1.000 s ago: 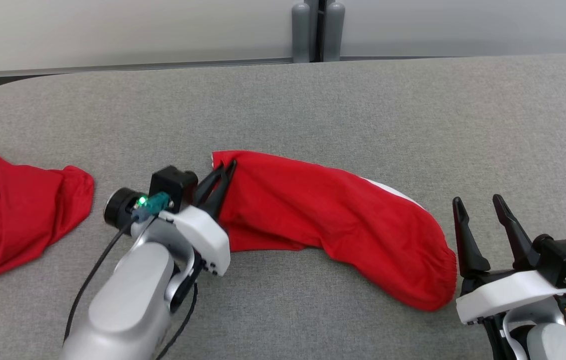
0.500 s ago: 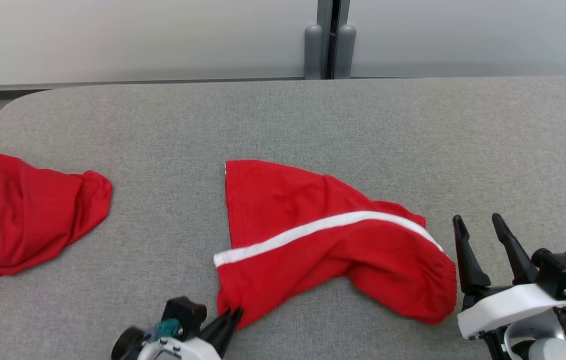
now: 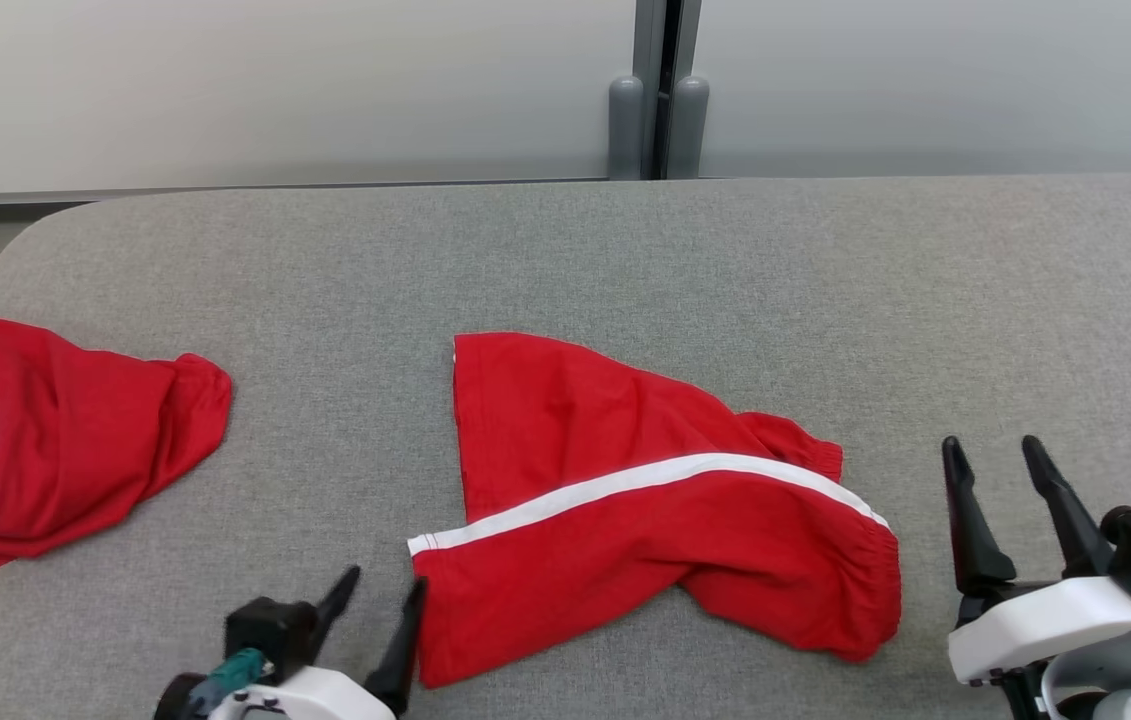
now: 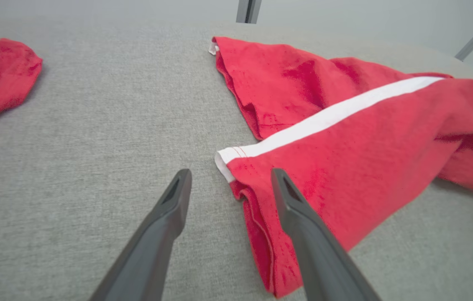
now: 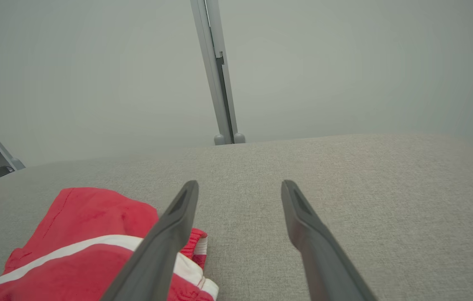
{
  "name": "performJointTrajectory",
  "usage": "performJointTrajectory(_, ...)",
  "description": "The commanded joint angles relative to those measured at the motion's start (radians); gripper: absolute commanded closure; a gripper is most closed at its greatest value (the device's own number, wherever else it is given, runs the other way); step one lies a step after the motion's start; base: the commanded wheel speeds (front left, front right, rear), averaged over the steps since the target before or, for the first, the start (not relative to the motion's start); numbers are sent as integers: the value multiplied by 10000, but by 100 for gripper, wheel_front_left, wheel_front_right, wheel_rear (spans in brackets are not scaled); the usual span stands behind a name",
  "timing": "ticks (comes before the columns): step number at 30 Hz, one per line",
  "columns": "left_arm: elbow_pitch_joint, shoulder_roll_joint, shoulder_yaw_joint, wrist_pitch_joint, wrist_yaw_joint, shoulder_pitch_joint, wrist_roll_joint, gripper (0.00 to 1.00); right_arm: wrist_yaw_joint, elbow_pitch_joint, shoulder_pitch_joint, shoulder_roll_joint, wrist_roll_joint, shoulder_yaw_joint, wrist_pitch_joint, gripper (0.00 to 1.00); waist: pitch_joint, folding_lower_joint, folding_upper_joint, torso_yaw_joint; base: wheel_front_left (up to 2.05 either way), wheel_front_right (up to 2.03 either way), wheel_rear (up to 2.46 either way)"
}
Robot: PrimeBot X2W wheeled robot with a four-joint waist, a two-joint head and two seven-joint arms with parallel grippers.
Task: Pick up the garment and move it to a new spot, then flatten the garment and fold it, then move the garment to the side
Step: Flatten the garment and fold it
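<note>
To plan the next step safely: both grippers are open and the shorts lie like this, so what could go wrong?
1. The red shorts lie twisted and bunched; folding now may trap creases.
2. One finger of the open left gripper sits at the hem corner; a sideways move could drag it.
3. A second red garment lies at the left of the table; the two could get mixed up.

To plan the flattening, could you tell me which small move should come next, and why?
Probably the right hand should reach to the gathered waistband of the red shorts beside it and tug outward: it and the left hand stand open, and the cloth lies rumpled.
</note>
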Motion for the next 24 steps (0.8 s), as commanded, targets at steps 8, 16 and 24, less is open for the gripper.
performJointTrajectory(8, -545, 137, 1236, -1502, 708, -428, 154, 0, -17, -554, 104, -162, -188, -270, 300, 0, -187, 0, -1, 35, 0, 0, 0)
performJointTrajectory(16, -990, 304, 1946, -1726, 974, -577, 751, 0, -17, -796, 316, -262, -265, 138, 511, 0, -410, 0, -1, -7, 0, 0, 0)
performJointTrajectory(24, -968, 419, 1893, -1728, 934, -328, 953, 0, -17, -877, 424, -249, -211, 391, 582, 0, -443, 0, -1, -37, 0, 0, 0)
